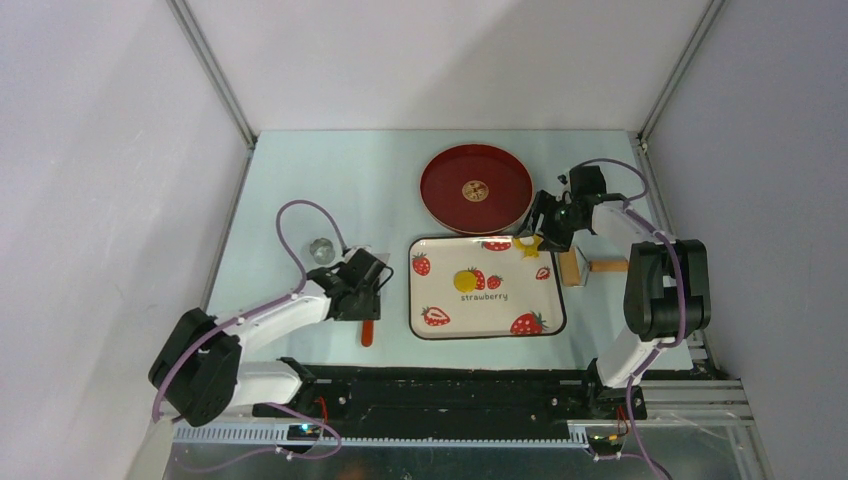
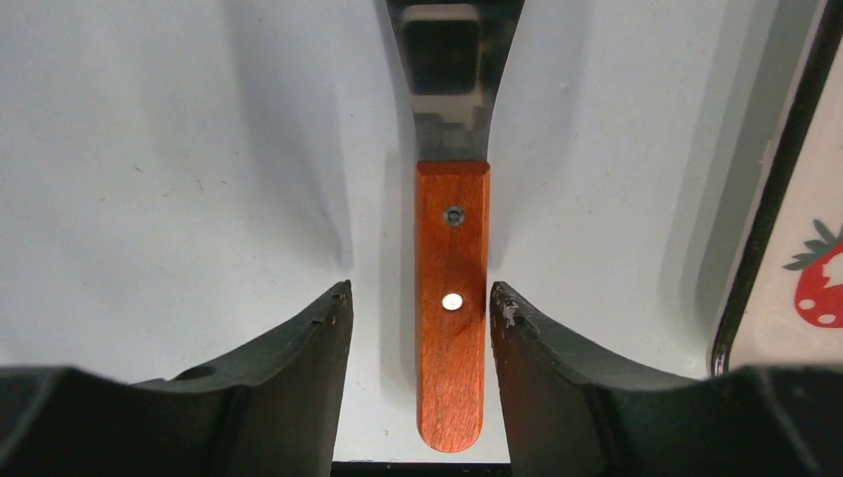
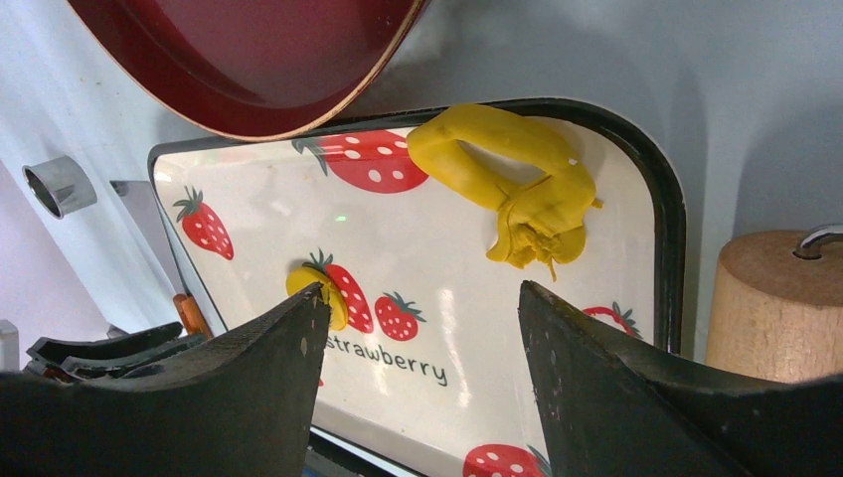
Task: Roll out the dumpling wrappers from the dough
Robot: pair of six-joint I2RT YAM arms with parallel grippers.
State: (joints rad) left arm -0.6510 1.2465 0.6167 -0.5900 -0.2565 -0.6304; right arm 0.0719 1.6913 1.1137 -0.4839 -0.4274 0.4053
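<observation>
left hand [image 2: 420,290] is hovering with its fingers apart, straddling the spatula [image 2: 452,348] lying on the counter [image 2: 179,149], with a gap showing beside the wooden handle. right hand [image 3: 424,290] is hanging wide apart, gripping nothing, over the strawberry tray [image 3: 671,229]. the round wrapper [image 3: 298,281] is sitting mid-tray, partly hidden behind a finger [image 3: 249,368]. the leftover dough [image 3: 517,179], a twisted ring, is lying in the tray's far right corner. the red plate [image 3: 249,60] is sitting just beyond the tray, the roller [image 3: 775,298] just right of it, and the metal cutter [image 3: 58,186] well off left.

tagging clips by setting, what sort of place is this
Probably a robot test cell, not a kitchen: plain white enclosure walls, two arms bolted to the pale table, and props like the strawberry-printed rectangular tray.
</observation>
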